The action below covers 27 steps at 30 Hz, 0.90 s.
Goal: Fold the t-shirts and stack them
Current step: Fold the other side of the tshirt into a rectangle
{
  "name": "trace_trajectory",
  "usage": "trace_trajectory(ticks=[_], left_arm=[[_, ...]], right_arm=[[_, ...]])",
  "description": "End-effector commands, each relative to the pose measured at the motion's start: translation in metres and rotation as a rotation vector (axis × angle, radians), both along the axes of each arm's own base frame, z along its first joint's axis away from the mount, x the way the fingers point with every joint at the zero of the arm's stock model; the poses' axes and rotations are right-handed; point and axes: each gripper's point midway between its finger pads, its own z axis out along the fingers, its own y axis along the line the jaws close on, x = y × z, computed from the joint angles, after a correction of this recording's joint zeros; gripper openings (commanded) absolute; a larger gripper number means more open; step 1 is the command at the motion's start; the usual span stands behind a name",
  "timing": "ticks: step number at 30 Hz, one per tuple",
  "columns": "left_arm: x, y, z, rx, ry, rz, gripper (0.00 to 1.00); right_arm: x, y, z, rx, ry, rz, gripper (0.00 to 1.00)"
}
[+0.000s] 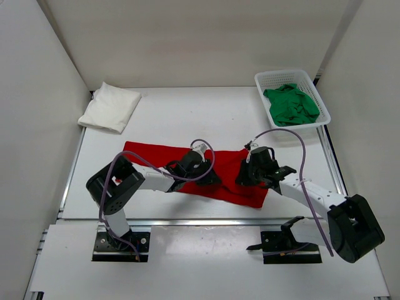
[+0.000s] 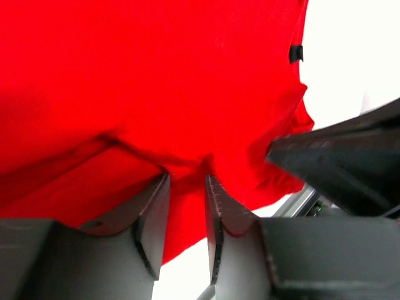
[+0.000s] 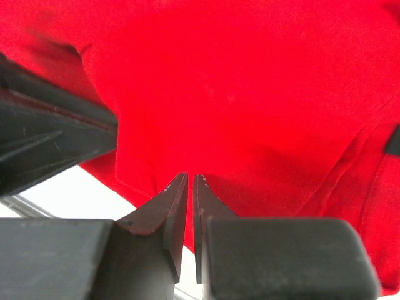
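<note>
**White table, both grippers at the red shirt's near edge**

White panels close in a white table (image 1: pixel 187 119) on three sides. All places below are given from the red t-shirt (image 1: pixel 150 155), which lies spread flat as a long band across the middle of the table.

Beyond the red t-shirt's far left corner, only a small gap from it, the white t-shirt (image 1: pixel 110 106) sits folded into a thick pad near the left wall. Beyond its far right end stands a white lattice basket (image 1: pixel 282 75), and the green t-shirt (image 1: pixel 290 105) lies crumpled inside it.

Both arms reach in over the red t-shirt's near edge, side by side and close together. The left gripper (image 2: pixel 186 177) is at the middle of that edge. Its jaws stand apart with a strip of red cloth showing in the gap and a fold bunched at the tips. Whether they press the cloth cannot be told.

The right gripper (image 3: pixel 190 176) is just right of it, toward the red t-shirt's near right corner. Its jaws are all but together, with only a sliver between them, and the tips lie over the hem. Whether any cloth is caught in that sliver cannot be told.

A small black tag (image 2: pixel 295 53) shows at the cloth's edge in the left wrist view.
</note>
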Motion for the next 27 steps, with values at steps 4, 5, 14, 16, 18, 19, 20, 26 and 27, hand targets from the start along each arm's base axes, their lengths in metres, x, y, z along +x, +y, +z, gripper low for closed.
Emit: trace_trajectory(ticks=[4, 5, 14, 16, 18, 19, 20, 26, 27], left_arm=[[0.005, -0.013, 0.005, -0.002, -0.02, 0.03, 0.42], [0.007, -0.012, 0.006, -0.003, -0.019, 0.034, 0.42], [0.001, 0.0, -0.002, 0.031, -0.013, 0.066, 0.42], [0.0, -0.003, -0.007, 0.033, 0.001, 0.063, 0.42], [0.001, -0.004, -0.007, 0.03, -0.002, 0.07, 0.41], [0.0, -0.005, -0.007, 0.027, 0.002, 0.071, 0.4], [0.0, -0.004, -0.008, 0.021, 0.01, 0.075, 0.4], [0.008, -0.01, 0.002, -0.015, -0.003, 0.096, 0.2], [0.006, -0.014, 0.004, -0.028, -0.006, 0.089, 0.19]], right_arm=[[0.006, -0.001, 0.005, 0.058, -0.046, -0.015, 0.1], [0.007, -0.003, 0.005, 0.055, -0.048, -0.021, 0.1], [0.013, -0.011, 0.003, 0.074, -0.062, -0.047, 0.13], [0.012, -0.011, 0.0, 0.072, -0.056, -0.044, 0.13], [0.01, -0.01, -0.002, 0.08, -0.045, -0.041, 0.13], [0.008, -0.009, -0.006, 0.075, -0.038, -0.035, 0.13], [0.009, -0.01, -0.006, 0.074, -0.041, -0.041, 0.12], [0.008, -0.012, -0.009, 0.09, -0.038, -0.051, 0.12], [0.007, -0.012, -0.008, 0.092, -0.044, -0.048, 0.11]])
